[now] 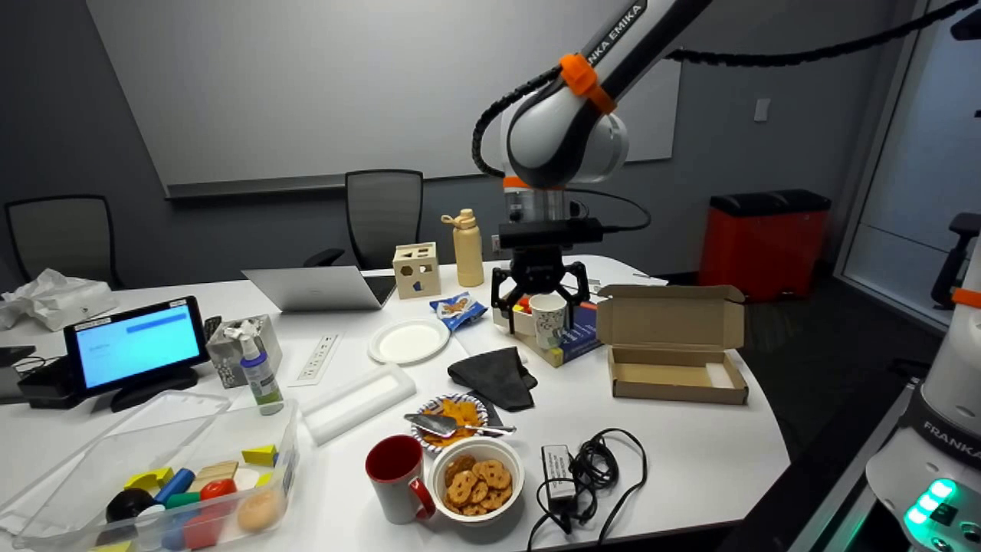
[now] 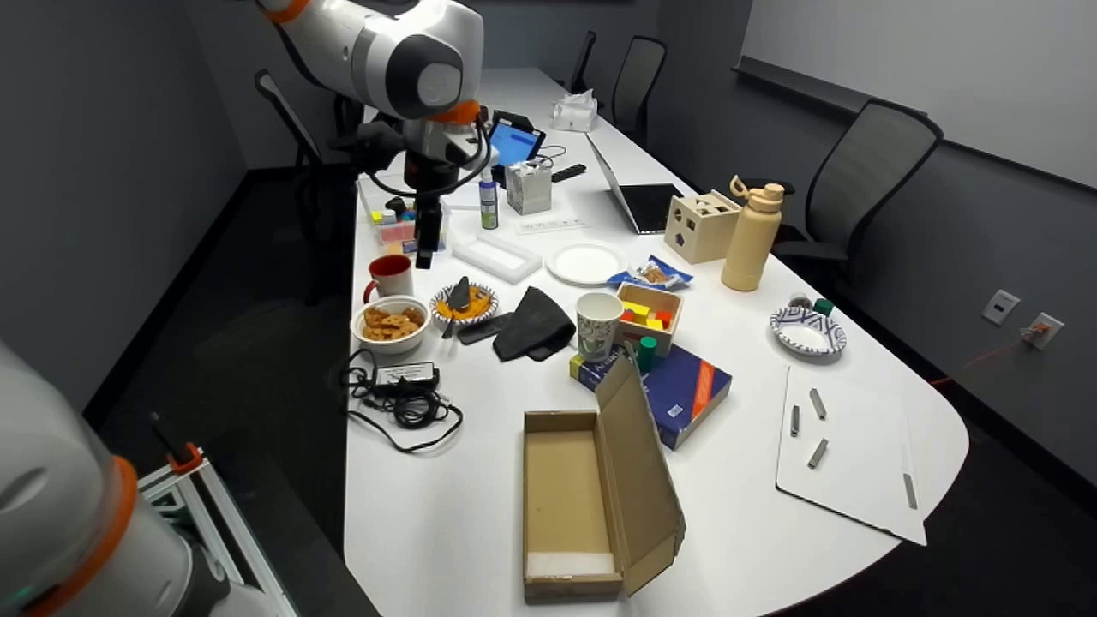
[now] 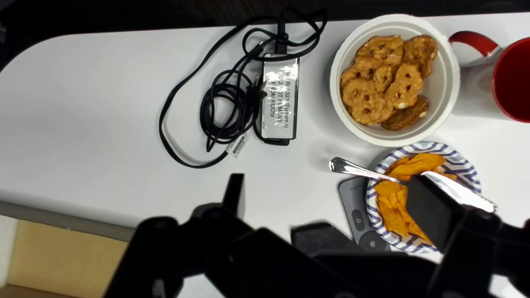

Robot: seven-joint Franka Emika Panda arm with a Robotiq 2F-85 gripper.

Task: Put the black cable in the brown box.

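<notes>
While the thin black cable (image 3: 240, 101) is lying partly coiled beside its white-labelled black power brick (image 3: 281, 97) near the edge of the white surface (image 3: 103, 103), the black two-fingered end effector (image 3: 327, 188) is hanging above, off to one side, spread wide and empty. A good grasp is probably calling for straddling the tight coil, since the brick is likely weighing on any lone strand. Farther off, the brown cardboard box (image 1: 678, 391) is standing open.

The box (image 2: 564, 493) looks matt cardboard, the cable (image 3: 247, 105) plastic, the spatula (image 1: 443, 426) glossy metal.
</notes>
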